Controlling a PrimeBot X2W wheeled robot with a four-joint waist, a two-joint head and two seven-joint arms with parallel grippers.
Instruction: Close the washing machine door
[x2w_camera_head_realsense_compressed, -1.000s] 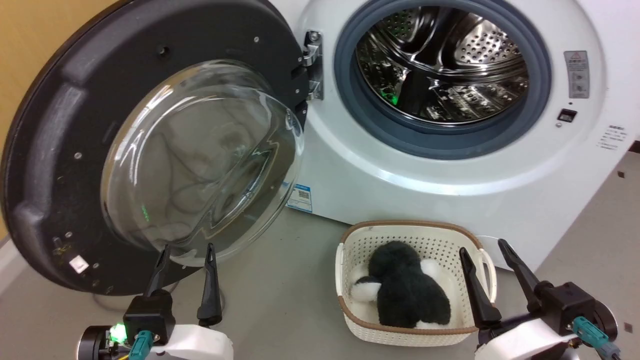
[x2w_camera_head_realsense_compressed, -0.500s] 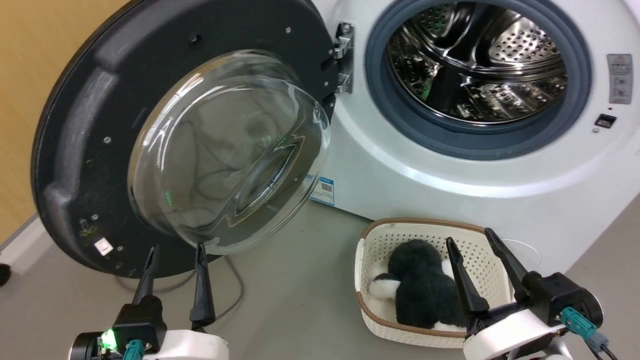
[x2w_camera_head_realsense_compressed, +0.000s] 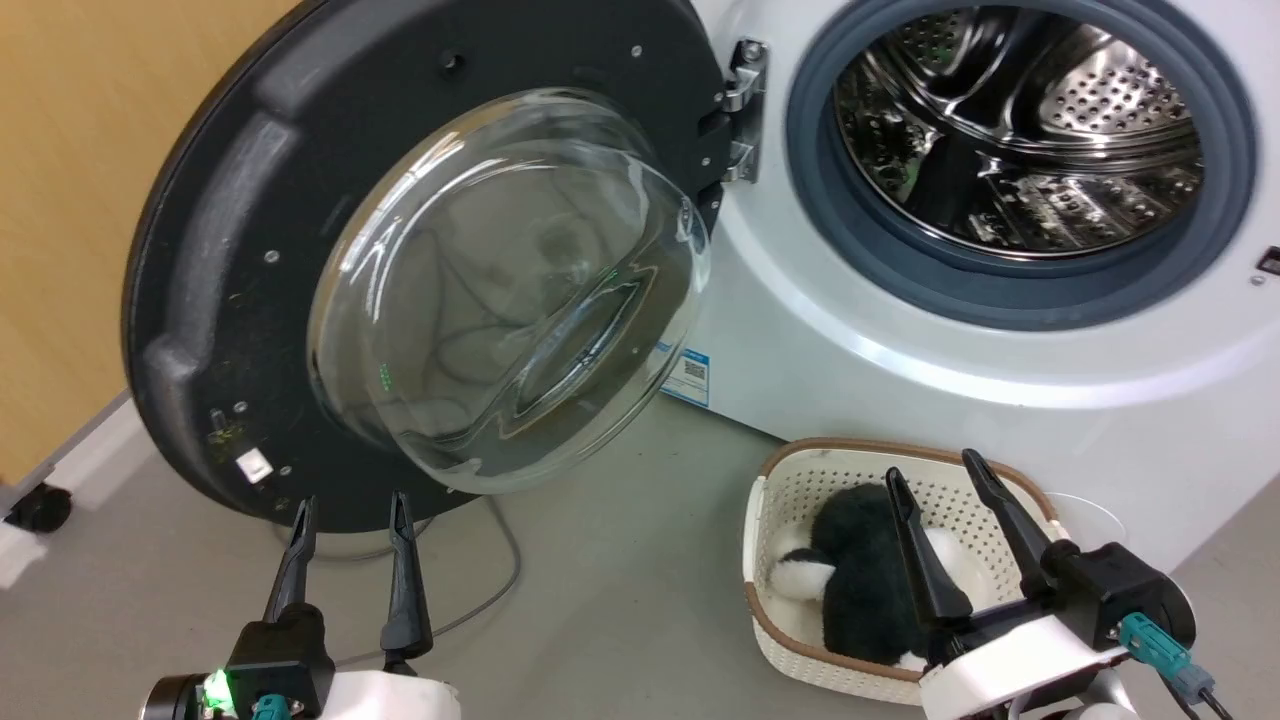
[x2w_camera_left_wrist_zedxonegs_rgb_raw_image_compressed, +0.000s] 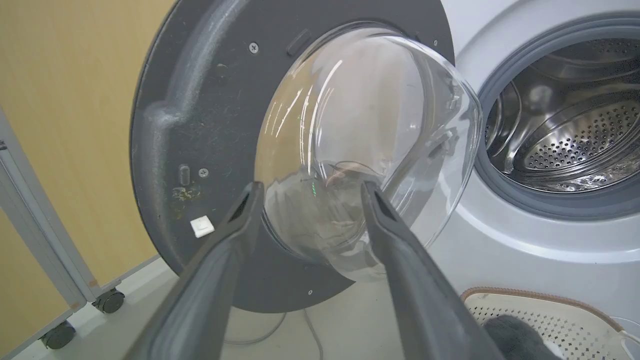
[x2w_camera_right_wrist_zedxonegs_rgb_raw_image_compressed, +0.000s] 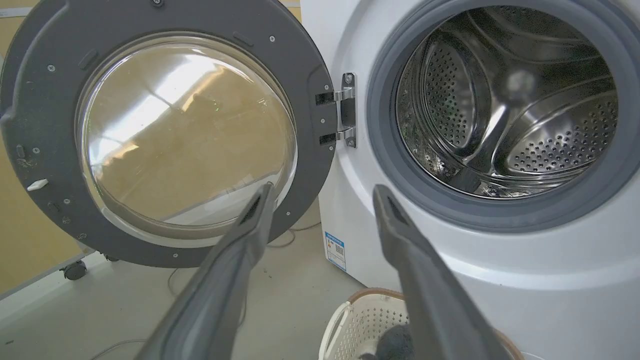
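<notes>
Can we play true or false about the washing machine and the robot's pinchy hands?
1. The washing machine door is wide open. True.
2. The left gripper is pinching the door. False: its fingers are spread and grip nothing.
3. A fluffy black-and-white toy lies in the basket. True.
4. The drum is stuffed with clothes. False: bare steel shows, and no clothes.
5. The right gripper is open. True.

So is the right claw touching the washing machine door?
Apart. Head view: the right claw is by the basket, with floor between it and the washing machine door.
</notes>
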